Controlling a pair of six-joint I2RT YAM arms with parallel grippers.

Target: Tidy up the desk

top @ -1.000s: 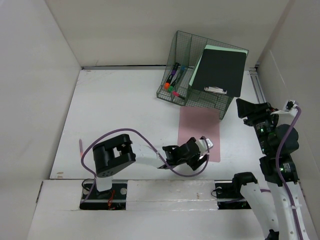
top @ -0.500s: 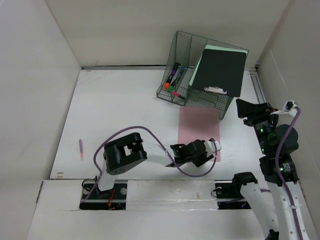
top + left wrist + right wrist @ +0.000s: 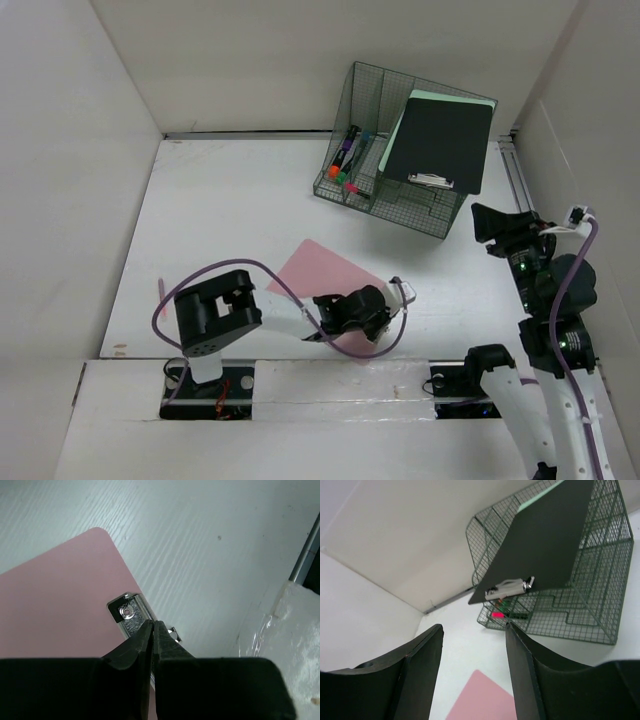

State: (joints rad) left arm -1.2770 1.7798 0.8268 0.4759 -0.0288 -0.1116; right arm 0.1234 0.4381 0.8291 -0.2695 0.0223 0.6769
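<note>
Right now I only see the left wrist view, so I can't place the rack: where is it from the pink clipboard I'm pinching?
Observer: The green wire organizer stands at the far right of the desk, beyond the pink clipboard.
Operator: Any room in it?
Observer: A black clipboard leans in its right section; markers sit in the left one.
Operator: Is the right arm in my way?
Observer: The right gripper hovers open and empty near the organizer's right corner.
</note>
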